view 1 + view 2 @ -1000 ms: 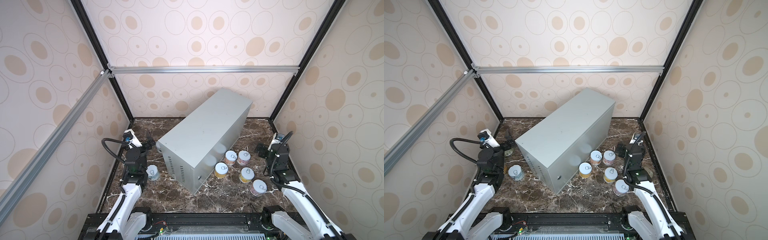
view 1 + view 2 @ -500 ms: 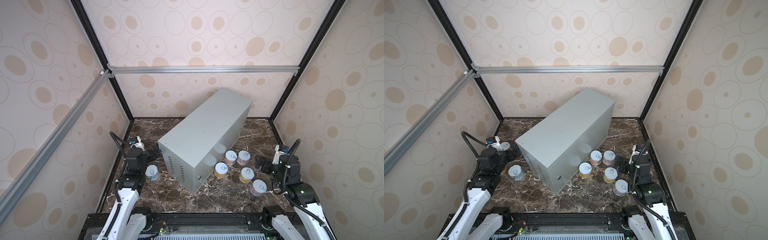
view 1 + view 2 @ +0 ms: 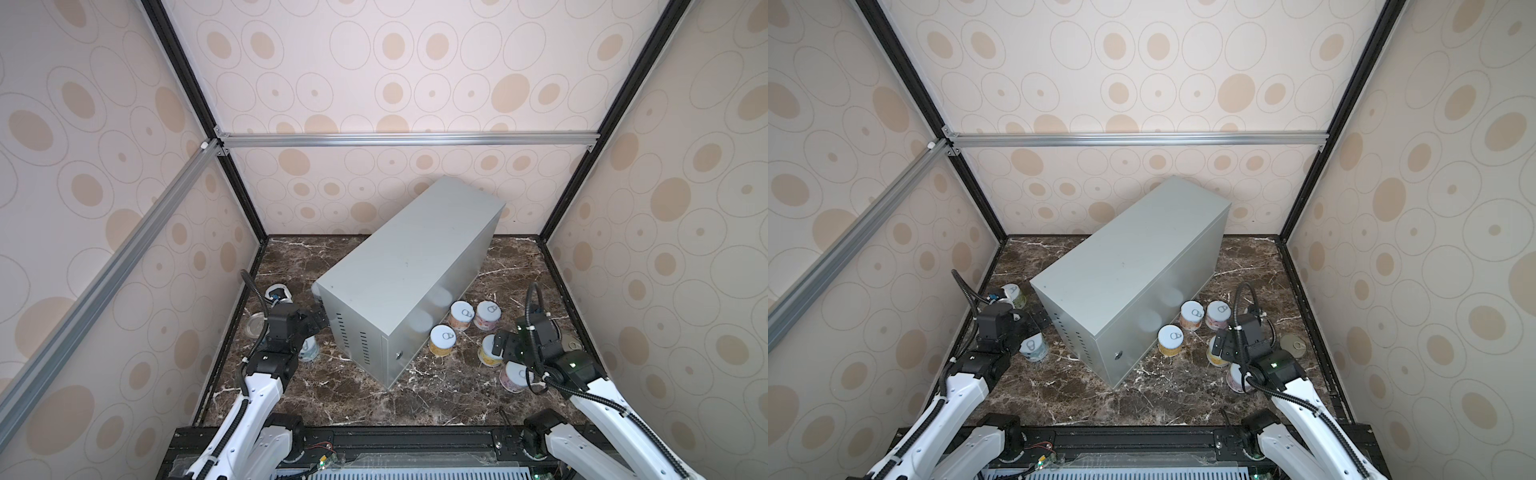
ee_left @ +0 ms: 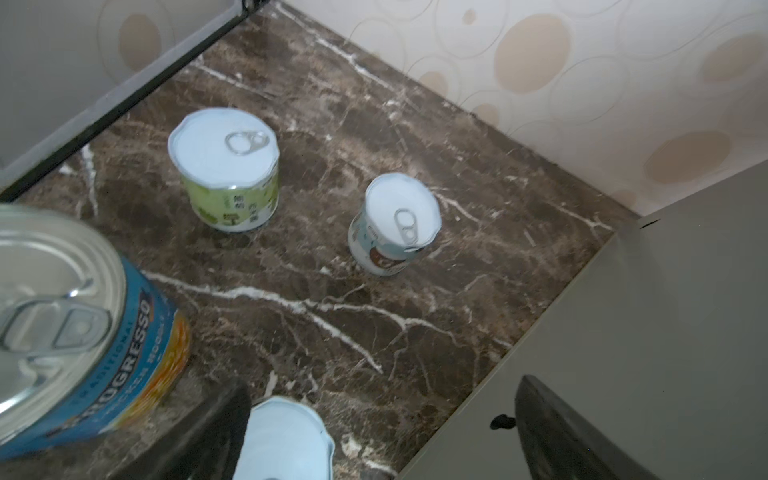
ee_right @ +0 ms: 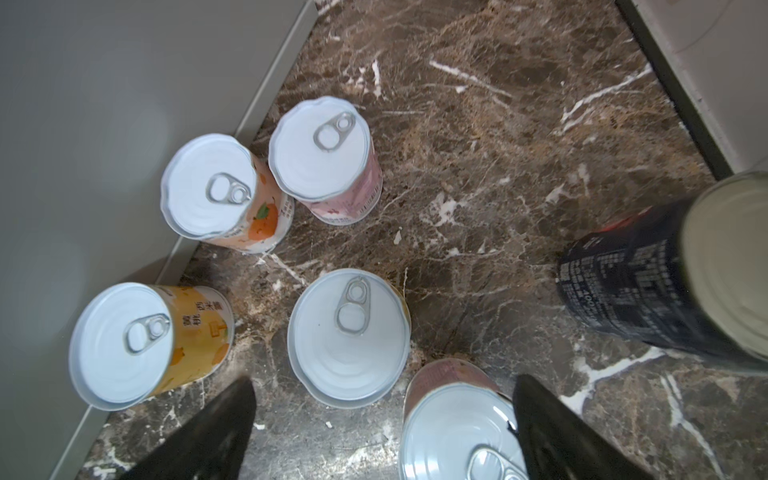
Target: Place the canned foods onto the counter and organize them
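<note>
Right wrist view shows my right claw (image 5: 384, 380) spread wide and empty, a pink can (image 5: 453, 415) close below it. Neighbouring cans (image 5: 349, 336) crowd in, so I judge a closing finger could clip and topple one. My left claw (image 4: 384, 382) is released too, holding nothing, near the counter (image 3: 407, 266), which it might scrape. In both top views short, pale-lidded cans stand upright on the marble (image 3: 332, 399) at lower left and lower right; the grey counter's top, centre frame, is bare.

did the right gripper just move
Yes. The right gripper pulled back toward its base, from beside the pink can to near the yellow can.
</note>
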